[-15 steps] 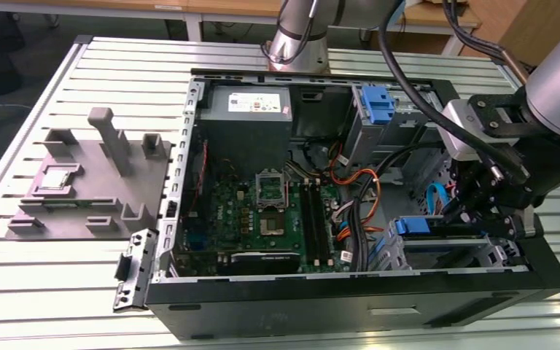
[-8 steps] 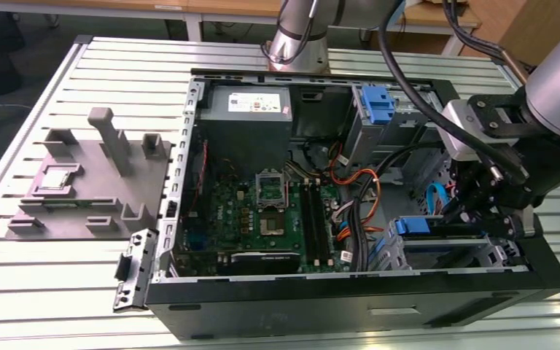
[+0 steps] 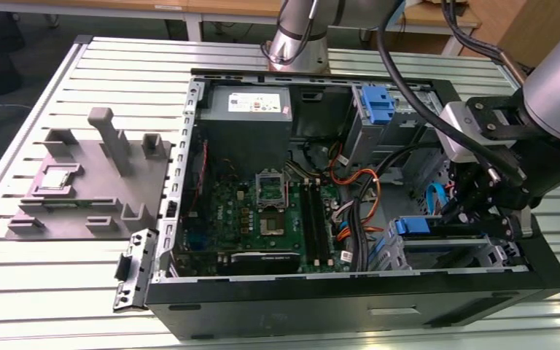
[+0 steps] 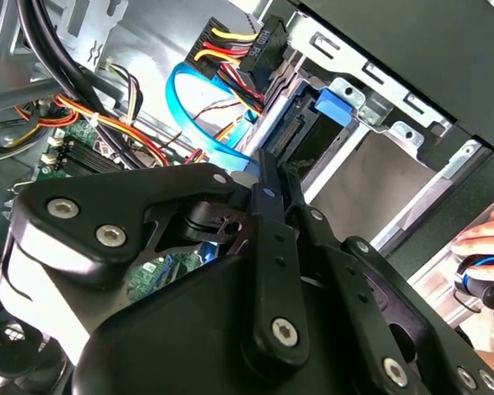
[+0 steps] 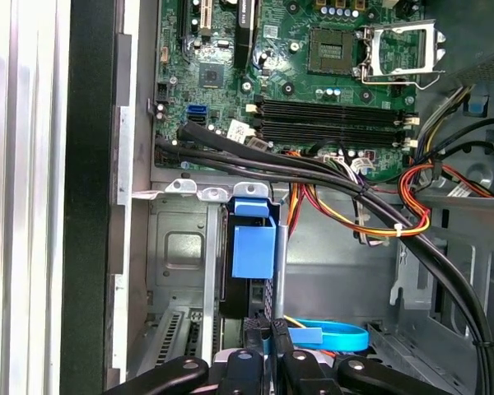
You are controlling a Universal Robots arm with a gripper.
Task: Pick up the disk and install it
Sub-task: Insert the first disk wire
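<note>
Currently gripper is shut, close to the disk in its bay; rigid, dense, shock-sensitive, so hold the carrier's sides.

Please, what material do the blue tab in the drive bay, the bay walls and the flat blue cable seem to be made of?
The blue tab looks like matte moulded plastic: even colour, no shine. The bay walls seem to be bare sheet metal, grey, with stamped ridges and punched holes. The flat blue cable appears to be flexible plastic-sheathed ribbon, since it curves in a smooth loop beside the gripper.
</note>
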